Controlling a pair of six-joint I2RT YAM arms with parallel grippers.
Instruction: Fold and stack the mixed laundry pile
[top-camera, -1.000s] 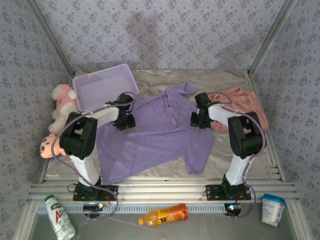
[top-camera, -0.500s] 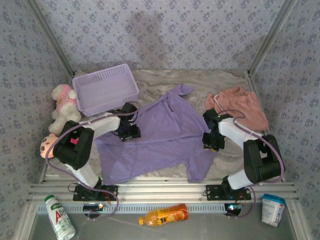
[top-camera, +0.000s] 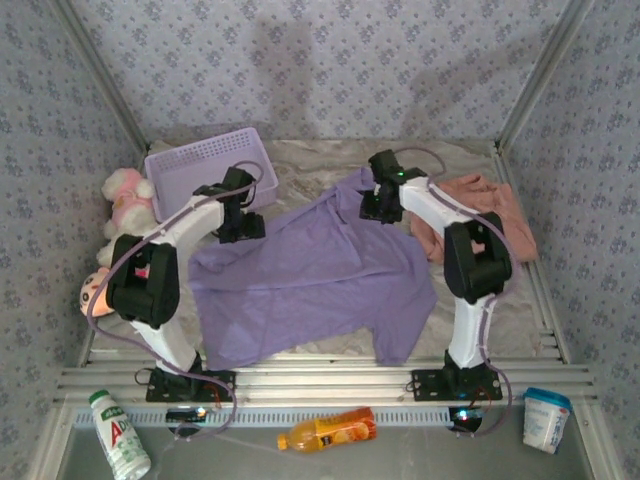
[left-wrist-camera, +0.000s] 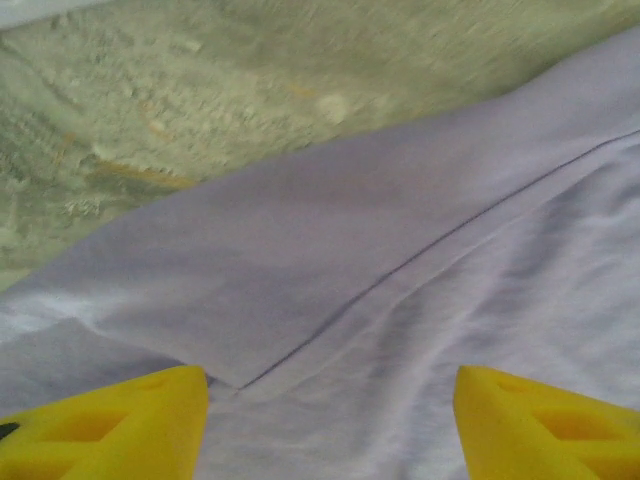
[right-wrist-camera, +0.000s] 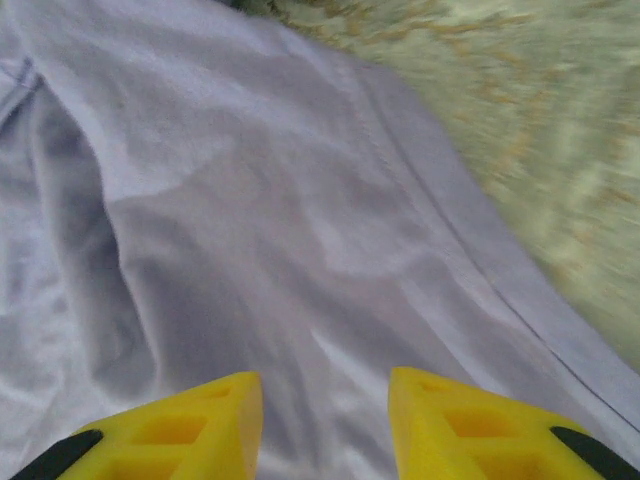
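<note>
The lavender T-shirt (top-camera: 310, 280) lies spread across the middle of the table, one sleeve pointing to the far side. The salmon-pink garment (top-camera: 482, 205) is bunched at the right, partly behind the right arm. My left gripper (top-camera: 243, 228) hovers over the shirt's far-left edge. In the left wrist view it (left-wrist-camera: 330, 400) is open, its yellow fingers (left-wrist-camera: 110, 420) wide apart above a folded seam of the shirt (left-wrist-camera: 400, 260). My right gripper (top-camera: 372, 207) is over the far sleeve. Its wrist view shows it (right-wrist-camera: 325, 400) open over wrinkled purple cloth (right-wrist-camera: 250, 220), holding nothing.
A lavender mesh basket (top-camera: 210, 172) stands at the far left, with a white-and-pink plush toy (top-camera: 125, 200) and a doll head (top-camera: 95, 292) along the left edge. A white bottle (top-camera: 118, 435), an orange bottle (top-camera: 328, 430) and a cup (top-camera: 546, 418) lie in front of the arm bases.
Both grippers have moved toward the far side: the left to the shirt's far-left edge, the right from the shirt's right side up to its far sleeve. The shirt's right side now lies wider.
</note>
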